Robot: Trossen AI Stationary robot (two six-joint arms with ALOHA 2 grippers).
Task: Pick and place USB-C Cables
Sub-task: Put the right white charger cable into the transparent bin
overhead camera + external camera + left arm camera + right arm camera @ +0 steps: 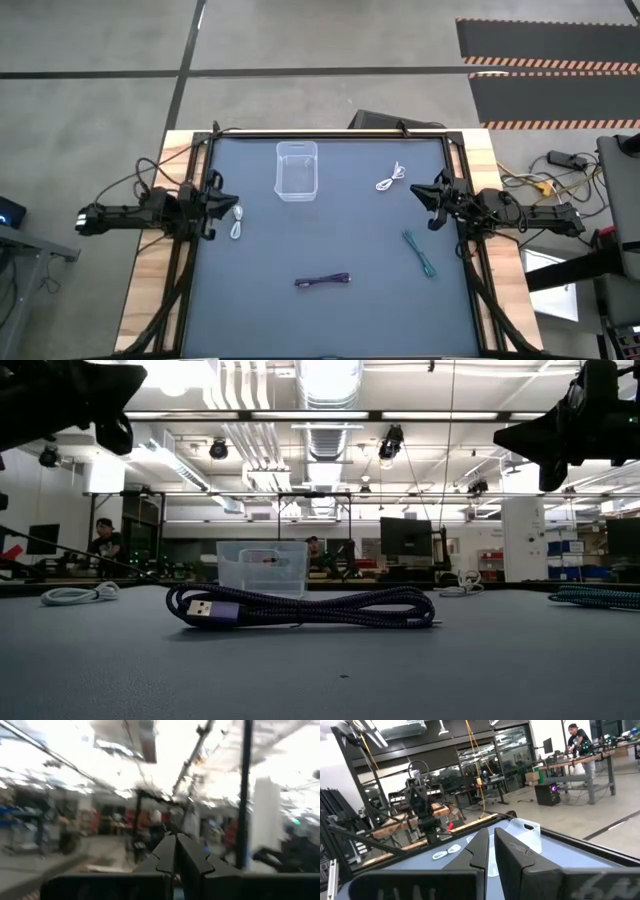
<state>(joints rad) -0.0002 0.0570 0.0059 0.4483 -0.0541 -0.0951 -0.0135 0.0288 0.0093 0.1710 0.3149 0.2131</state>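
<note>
Four bundled cables lie on the dark table mat. The purple one (pixel 323 281) (pixel 300 605) is near the near edge. The teal one (pixel 421 253) (pixel 595 597) is on the right. One white cable (pixel 391 179) (pixel 458 590) lies toward the far right. The other white cable (pixel 237 222) (pixel 78 595) (pixel 446 852) lies just beside my left gripper. My left gripper (pixel 222 203) (pixel 175 845) hovers shut at the table's left edge. My right gripper (pixel 425 195) (pixel 490 845) hovers shut at the right edge, above and between the teal and white cables. Neither gripper holds anything.
A clear plastic bin (pixel 297 170) (pixel 262 568) (pixel 525 827) stands on the mat near the far edge, left of centre. Bare wood strips (pixel 155 260) flank the mat. The middle of the mat between the arms is open. People stand at benches in the room beyond.
</note>
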